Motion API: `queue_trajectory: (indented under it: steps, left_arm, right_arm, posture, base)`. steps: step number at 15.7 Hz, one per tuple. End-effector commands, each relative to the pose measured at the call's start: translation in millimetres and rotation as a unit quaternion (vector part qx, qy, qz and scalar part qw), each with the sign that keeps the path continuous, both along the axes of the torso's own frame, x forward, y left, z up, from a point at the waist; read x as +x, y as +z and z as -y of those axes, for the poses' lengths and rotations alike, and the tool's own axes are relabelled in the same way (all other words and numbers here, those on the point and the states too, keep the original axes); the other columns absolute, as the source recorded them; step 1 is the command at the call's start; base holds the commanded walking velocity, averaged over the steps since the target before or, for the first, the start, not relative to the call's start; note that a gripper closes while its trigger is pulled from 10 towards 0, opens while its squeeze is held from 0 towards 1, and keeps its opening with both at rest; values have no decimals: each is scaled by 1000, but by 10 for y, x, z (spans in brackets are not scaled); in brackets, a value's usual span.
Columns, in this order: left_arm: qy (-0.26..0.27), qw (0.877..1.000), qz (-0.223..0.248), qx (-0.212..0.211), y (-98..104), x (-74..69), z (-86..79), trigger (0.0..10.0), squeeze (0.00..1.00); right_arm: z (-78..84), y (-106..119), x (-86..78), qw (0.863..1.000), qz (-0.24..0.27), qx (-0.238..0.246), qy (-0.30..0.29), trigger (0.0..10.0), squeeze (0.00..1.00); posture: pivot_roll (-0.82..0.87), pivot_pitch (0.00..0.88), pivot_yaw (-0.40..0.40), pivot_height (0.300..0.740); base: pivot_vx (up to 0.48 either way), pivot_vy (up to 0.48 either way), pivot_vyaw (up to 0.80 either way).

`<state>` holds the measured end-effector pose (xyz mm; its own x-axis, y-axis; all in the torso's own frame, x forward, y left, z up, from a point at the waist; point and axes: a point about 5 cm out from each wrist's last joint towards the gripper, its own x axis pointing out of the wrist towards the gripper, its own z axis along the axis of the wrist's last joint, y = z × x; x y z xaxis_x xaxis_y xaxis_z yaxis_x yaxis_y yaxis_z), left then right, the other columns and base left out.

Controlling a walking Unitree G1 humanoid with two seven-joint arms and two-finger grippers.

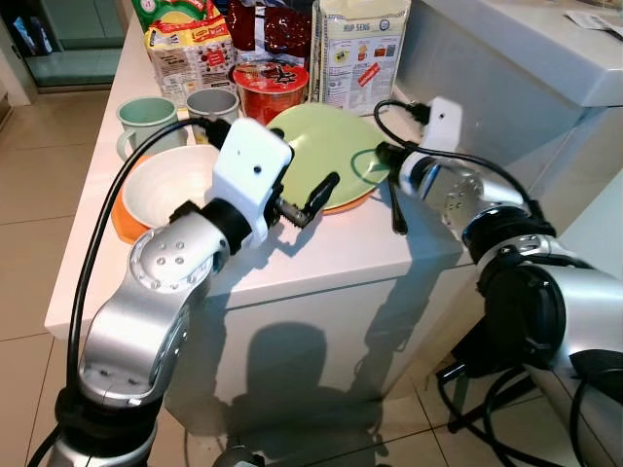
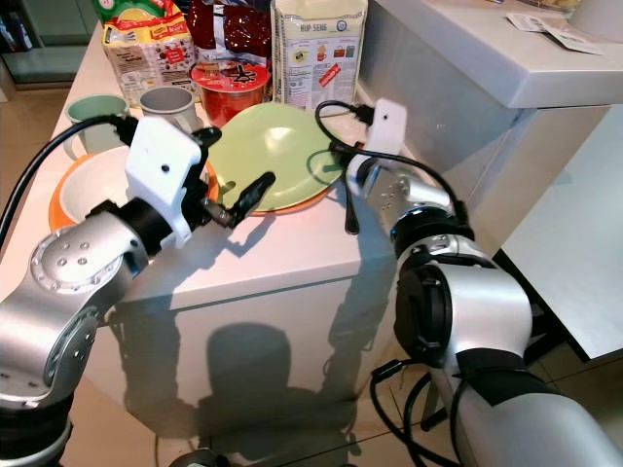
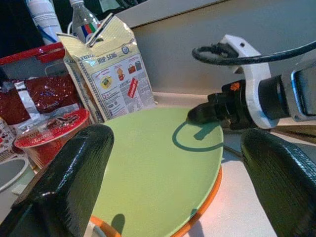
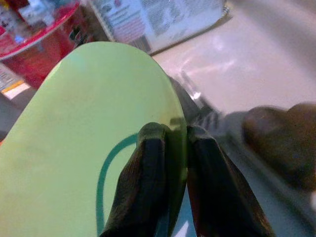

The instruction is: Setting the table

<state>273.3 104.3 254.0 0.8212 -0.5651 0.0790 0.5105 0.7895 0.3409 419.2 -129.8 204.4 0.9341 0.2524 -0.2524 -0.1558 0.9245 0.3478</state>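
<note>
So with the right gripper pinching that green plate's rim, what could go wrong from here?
1. The right gripper holds the green plate only at its rim, tilted up off the orange plate; it could slip and clatter down.
2. The red cup and the bag stand right behind the plate; a swing could knock them.
3. The left gripper is open near the plate's near edge, so the arms could collide.

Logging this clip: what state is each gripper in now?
Left gripper: open, empty, just short of the green plate.
Right gripper: shut on the green plate's rim.
</note>
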Motion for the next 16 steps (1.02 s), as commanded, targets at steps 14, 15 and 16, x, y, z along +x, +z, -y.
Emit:
queue_trajectory:
  steps: [14, 15, 16]
  left_arm:
    - [42, 997, 14, -63, 22, 128, 46, 10000, 0]
    - [42, 997, 15, -67, 22, 140, 60, 10000, 0]
    - [44, 996, 15, -74, 25, 151, 72, 10000, 0]
  right_arm:
    - [322, 349, 30, 962, 97, 249, -58, 0, 0]
    - [361, 289, 13, 953, 95, 280, -71, 0, 0]
    - [382, 242, -2, 944, 90, 307, -79, 0, 0]
  posture:
    - [41, 0, -27, 740]
    - [36, 0, -24, 740]
    - [34, 0, -23, 740]
  base:
    - [0, 0, 0]
    - [0, 0, 0]
    - [0, 0, 0]
